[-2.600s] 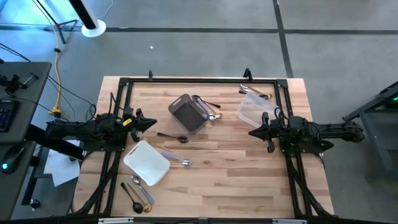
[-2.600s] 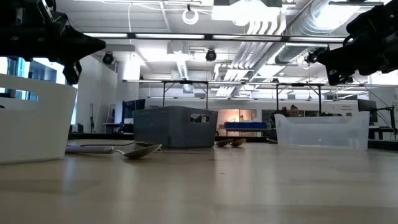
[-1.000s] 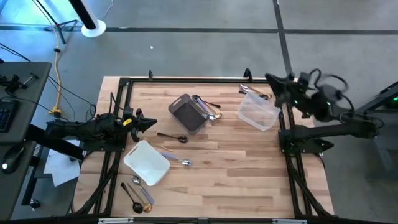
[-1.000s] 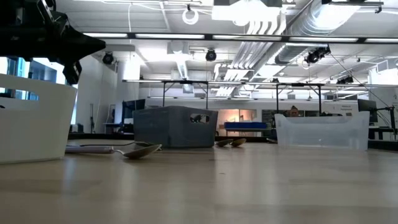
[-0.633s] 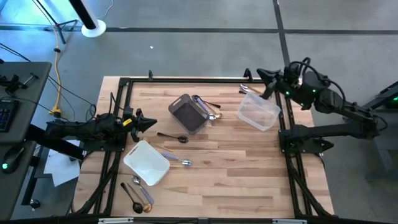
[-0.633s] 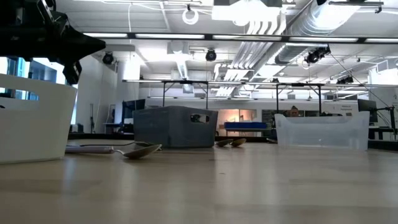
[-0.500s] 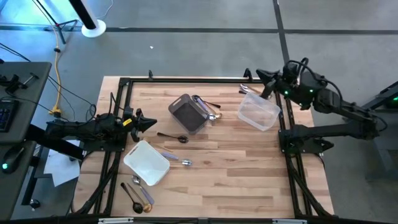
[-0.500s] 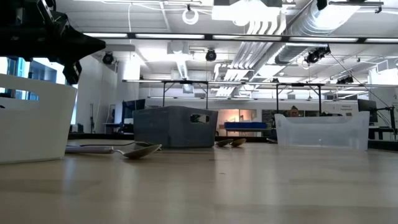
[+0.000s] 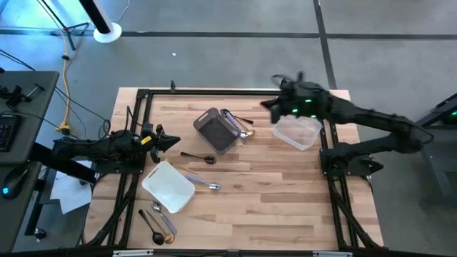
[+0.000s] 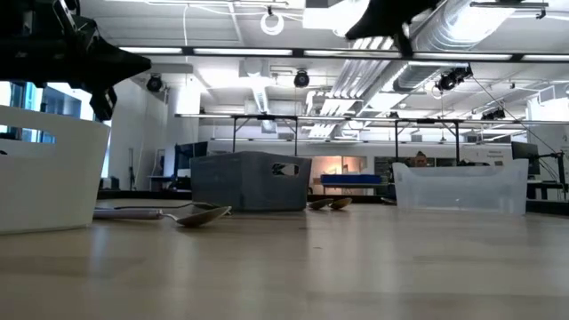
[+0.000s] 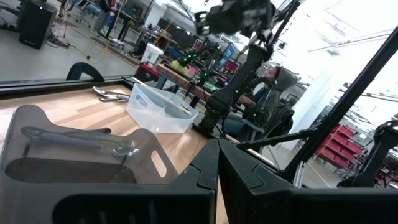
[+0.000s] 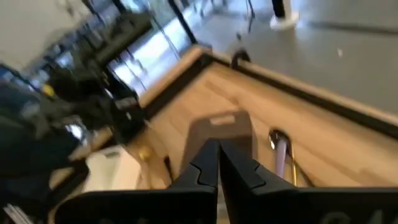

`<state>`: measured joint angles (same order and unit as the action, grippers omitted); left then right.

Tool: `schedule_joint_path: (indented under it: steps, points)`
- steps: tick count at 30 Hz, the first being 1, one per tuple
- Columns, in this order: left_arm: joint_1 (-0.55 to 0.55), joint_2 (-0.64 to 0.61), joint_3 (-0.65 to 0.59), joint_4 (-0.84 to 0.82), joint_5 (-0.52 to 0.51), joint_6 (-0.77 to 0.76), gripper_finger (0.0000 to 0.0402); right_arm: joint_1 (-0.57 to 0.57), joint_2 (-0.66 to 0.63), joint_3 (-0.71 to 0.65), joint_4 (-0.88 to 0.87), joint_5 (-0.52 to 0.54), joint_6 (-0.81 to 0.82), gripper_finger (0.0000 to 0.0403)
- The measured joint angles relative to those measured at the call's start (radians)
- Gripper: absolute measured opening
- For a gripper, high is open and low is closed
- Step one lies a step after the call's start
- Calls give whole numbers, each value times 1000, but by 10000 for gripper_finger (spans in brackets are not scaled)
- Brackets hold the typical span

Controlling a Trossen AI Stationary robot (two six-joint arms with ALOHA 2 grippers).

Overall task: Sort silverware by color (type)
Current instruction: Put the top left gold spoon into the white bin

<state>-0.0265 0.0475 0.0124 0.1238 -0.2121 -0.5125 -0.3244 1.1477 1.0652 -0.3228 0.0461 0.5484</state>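
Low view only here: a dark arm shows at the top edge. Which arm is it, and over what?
Observer: The right one; its pincer hangs above the table between the grey bin and the clear tub.
Operator: Carrying anything?
Observer: No; its wrist view shows the fingers shut, empty.
Operator: Anything lying out of my sight?
Observer: Some silverware lies between the white tray and the table edge nearest your camera.

The bin stands near the table's middle. Just right of the bin lie several spoons; farther right stands the tub, with cutlery behind it. In front of the bin lies a spoon, then the tray with more cutlery beyond it.
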Motion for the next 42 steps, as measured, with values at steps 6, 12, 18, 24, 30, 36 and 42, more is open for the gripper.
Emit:
schedule_joint_path:
  steps: [6,12,18,24,30,36,42]
  points:
    - [0,0,0,0,0,0,1,-79,203,7,-15,-175,37,7]
    - [0,0,0,0,0,0,1,-121,404,7,-36,-204,22,73]
    - [0,0,0,0,0,0,1,-150,569,7,4,-235,32,149]
    - [0,0,0,0,0,0,1,-154,655,7,33,-240,62,161]
    - [0,0,0,0,0,0,1,-153,666,19,49,-210,76,161]
    - [0,0,0,0,0,0,1,-153,665,135,-47,-134,40,161]
    - [0,0,0,0,0,0,1,-160,665,184,-119,-128,23,161]
